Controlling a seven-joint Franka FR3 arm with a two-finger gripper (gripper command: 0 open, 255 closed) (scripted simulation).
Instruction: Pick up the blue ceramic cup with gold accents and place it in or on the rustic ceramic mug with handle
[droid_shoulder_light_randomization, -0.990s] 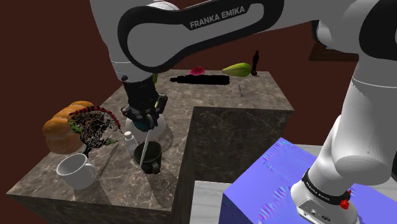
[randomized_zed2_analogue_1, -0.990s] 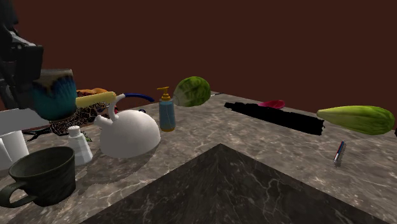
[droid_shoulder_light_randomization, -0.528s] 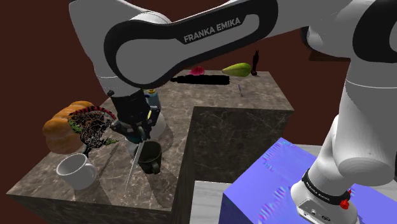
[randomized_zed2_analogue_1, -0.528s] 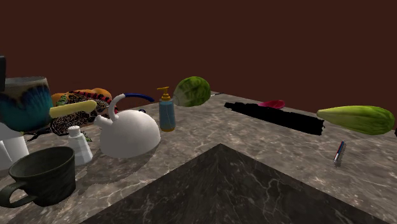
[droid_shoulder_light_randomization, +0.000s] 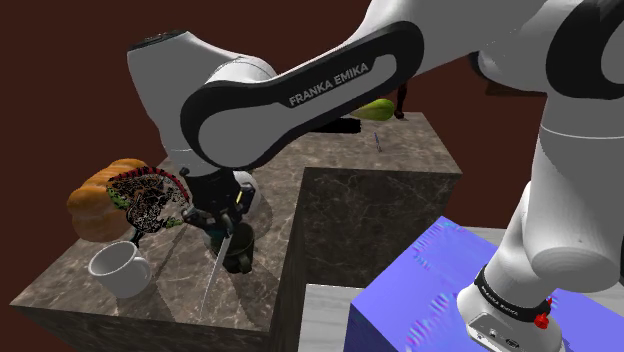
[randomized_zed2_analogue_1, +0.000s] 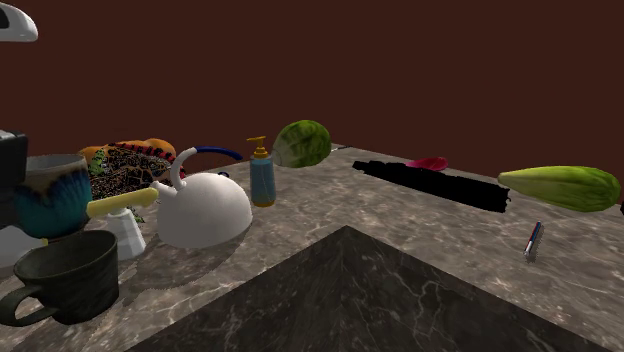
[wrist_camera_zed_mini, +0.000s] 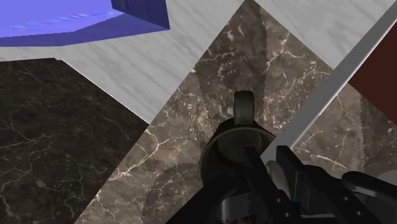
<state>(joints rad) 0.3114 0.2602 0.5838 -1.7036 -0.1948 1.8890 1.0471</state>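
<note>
The blue cup (randomized_zed2_analogue_1: 48, 198) has a cream rim and a separate knife-like thing's pale yellow handle (randomized_zed2_analogue_1: 120, 205) sticking out beside it. My gripper (droid_shoulder_light_randomization: 220, 216) is shut on it and holds it just above the dark rustic mug (randomized_zed2_analogue_1: 66, 275), slightly toward the second exterior view's left. In the shoulder view the cup (droid_shoulder_light_randomization: 222, 232) hangs over the mug (droid_shoulder_light_randomization: 240, 252) near the counter's front. In the wrist view the mug (wrist_camera_zed_mini: 236, 149) lies right beyond the gripper (wrist_camera_zed_mini: 275, 162), its handle (wrist_camera_zed_mini: 245, 107) pointing away, and a long grey-white blade runs past it.
A white kettle (randomized_zed2_analogue_1: 205, 210), a small white bottle (randomized_zed2_analogue_1: 125, 232) and a blue soap bottle (randomized_zed2_analogue_1: 262, 175) stand close behind the mug. A white mug (droid_shoulder_light_randomization: 120, 268), a patterned bowl (droid_shoulder_light_randomization: 148, 198) and bread (droid_shoulder_light_randomization: 98, 198) sit toward the shoulder view's left. A green vegetable (randomized_zed2_analogue_1: 560, 187) lies far off.
The gripper has carried the blue cup downward and toward the dark mug; it now hangs just over the mug's rim. Nothing else on the counter has moved.
</note>
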